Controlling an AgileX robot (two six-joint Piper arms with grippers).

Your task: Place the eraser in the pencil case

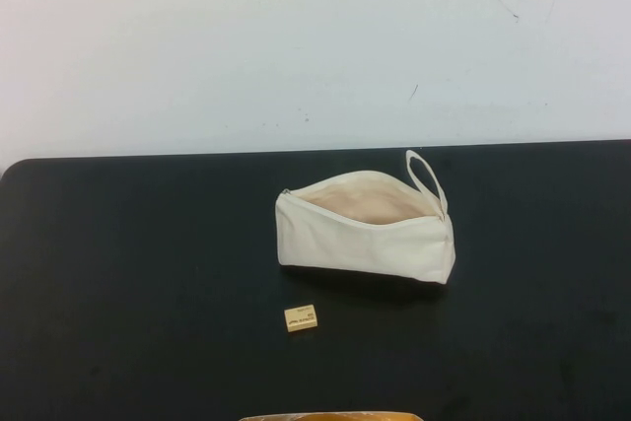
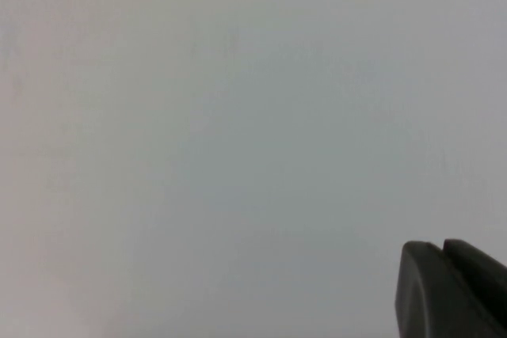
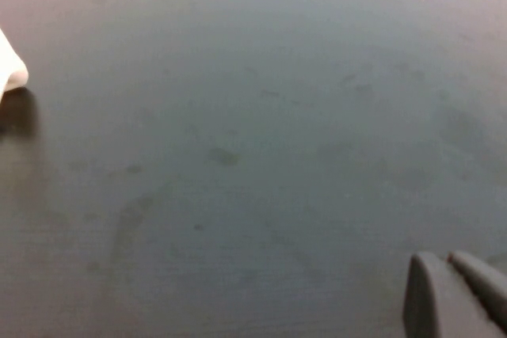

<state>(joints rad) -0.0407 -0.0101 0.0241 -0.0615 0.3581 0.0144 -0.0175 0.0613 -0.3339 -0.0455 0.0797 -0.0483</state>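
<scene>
My left tool (image 2: 467,290) shows only in its own wrist view, as a dark tip at the corner of the frame against a plain pale surface; I cannot tell from this whether it is apart or together. My right tool (image 3: 463,294) shows the same way in the right wrist view, a dark tip at the corner hanging over the black bench (image 3: 253,156), and again I cannot tell its state. Neither tool touches anything, and neither appears in the high view.

The right wrist view gives me mostly bare bench, with the pale wall as a strip along the far edge and a small white bit of fabric at one border, which I take for a corner of the pencil case (image 3: 9,73), though too little shows to be sure.

The high view is the only one that shows the work itself. The pencil case (image 1: 365,229) lies on the bench (image 1: 118,273) right of centre, long side towards me, zip open so the beige lining is visible, with its loop strap (image 1: 426,176) at the right end pointing away from me. The eraser (image 1: 301,318) lies flat on the bench near the case's left half, on my side of it, apart from it and outside it, printed face up. A thin orange-tan edge (image 1: 330,417) sits at the near border of that view.
</scene>
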